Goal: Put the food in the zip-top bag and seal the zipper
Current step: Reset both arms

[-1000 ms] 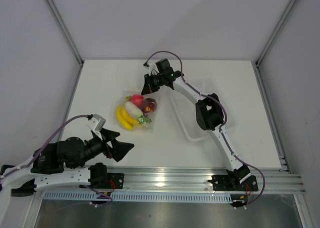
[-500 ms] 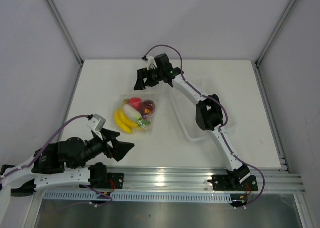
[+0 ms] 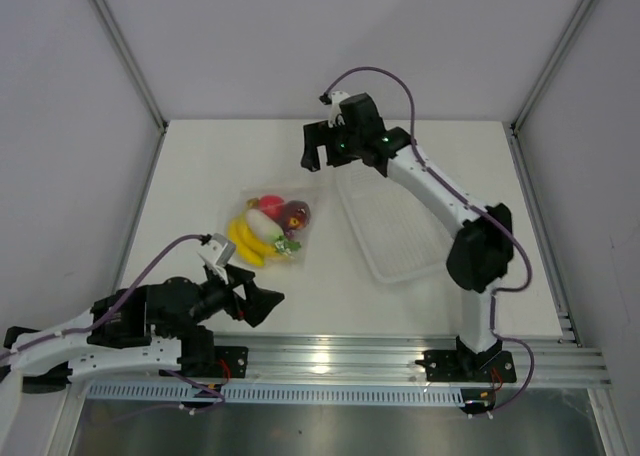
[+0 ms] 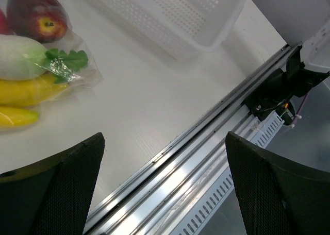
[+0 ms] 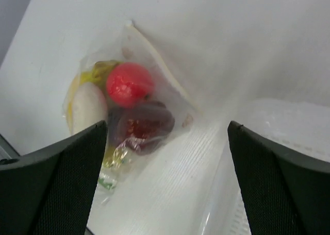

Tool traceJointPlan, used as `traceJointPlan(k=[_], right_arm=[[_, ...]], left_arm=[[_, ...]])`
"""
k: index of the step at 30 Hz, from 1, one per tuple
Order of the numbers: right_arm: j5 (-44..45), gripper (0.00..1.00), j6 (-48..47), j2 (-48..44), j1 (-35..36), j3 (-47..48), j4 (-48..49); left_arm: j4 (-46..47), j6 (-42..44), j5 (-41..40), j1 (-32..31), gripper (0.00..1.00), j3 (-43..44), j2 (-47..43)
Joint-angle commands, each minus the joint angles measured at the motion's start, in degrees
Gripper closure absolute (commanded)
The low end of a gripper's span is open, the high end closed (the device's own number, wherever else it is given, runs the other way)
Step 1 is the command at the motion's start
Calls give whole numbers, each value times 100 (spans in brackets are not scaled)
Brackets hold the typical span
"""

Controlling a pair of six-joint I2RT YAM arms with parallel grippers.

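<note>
The zip-top bag (image 3: 272, 226) lay flat on the table (image 3: 200, 176), left of the white perforated tray (image 3: 395, 231) and clear of it. Inside the bag were a yellow banana bunch (image 3: 245, 241), a red round fruit (image 3: 272, 198), a dark red apple (image 3: 296, 213), a white oblong piece (image 3: 264, 219) and a green bit (image 3: 290, 244), all packed against one another. Whether the zipper (image 5: 162, 67) was pressed closed could not be told. The left gripper (image 3: 265, 301) hung well above the table near its front edge, just short of the bag, fingers wide apart and gripping nothing. The right gripper (image 3: 320, 154) hung above the table beyond the bag, fingers likewise spread and unloaded.
</note>
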Motion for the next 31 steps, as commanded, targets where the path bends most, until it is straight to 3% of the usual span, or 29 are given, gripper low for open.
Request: traceJointPlan(k=[1,5,8,15,21,26,31], right_arm=[[964,1,121,-1575,149,-1220,66],[1282,1,411,-3245,290,-3023,224],[1423,0,753,-4598,412,-4332,365],[2160,1,1825,-7350,1019,-6689,339],[2767,1,2722,-9311,1643,-8201,435],[3206,1,3249,-10558,1916,-8958,278],[3234,0,3382,-10851,1942,-9441,224]], left_arm=[[719,56,474,327,0,-173,351],[1431,117,1781,1180,1,-454,616],[1915,117,2232,1900,0,-525,782],[3197,-725,4007,4359,1,-1016,915],[4376,-1174,4431,4671,1,-2106,169],[4229,-1183,4360,4662,1,-2880,-1105],[3841,-1174,4343,4662,1,-3389,-2578]])
